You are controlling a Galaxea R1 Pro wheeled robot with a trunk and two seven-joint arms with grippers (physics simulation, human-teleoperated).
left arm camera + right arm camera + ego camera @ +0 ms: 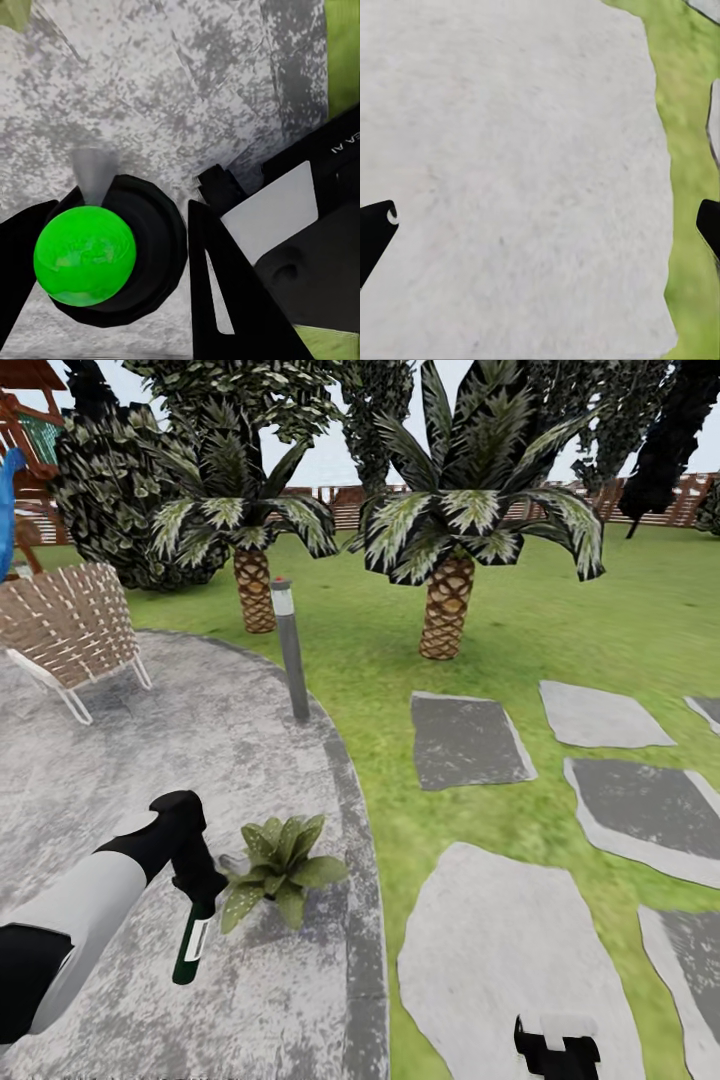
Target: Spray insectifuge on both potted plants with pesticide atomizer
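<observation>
Wicker chair: a pale woven lounge chair on thin white legs point(65, 630) stands at the far left of my round grey paved patch point(150, 760).
Left arm: my white-and-black left arm reaches in from the lower left over that paving.
Left gripper: my left gripper point(200, 895) is clamped on the pesticide atomizer, a slim dark green spray bottle with a white label point(192, 948); the bottle hangs tilted, its far end pointing down at the paving.
Wrist look: between my black fingers point(217, 300) sits a bright green ball-like shape in a dark round collar point(85, 255), grey paving beyond; I cannot tell which part of the bottle that is.
Potted plant: a small rosette of pointed green leaves point(280, 865) sits on the paving just beside my left gripper, to its right and near the patch's edge; the pot is hidden under the leaves.
Lamp post: a short grey bollard with a red spot on top point(289, 650) stands at the paving's rim.
Palms: two stubby palms with scaly brown trunks point(446, 605) grow on the green lawn point(600, 630), a brown slatted fence point(660, 500) behind.
Stepping stones: flat grey slabs point(500, 950) lie in the grass on the right.
Right gripper: my right gripper point(556, 1050) hangs over the nearest pale slab, black fingertips point(375, 229) spread wide with nothing between them.
</observation>
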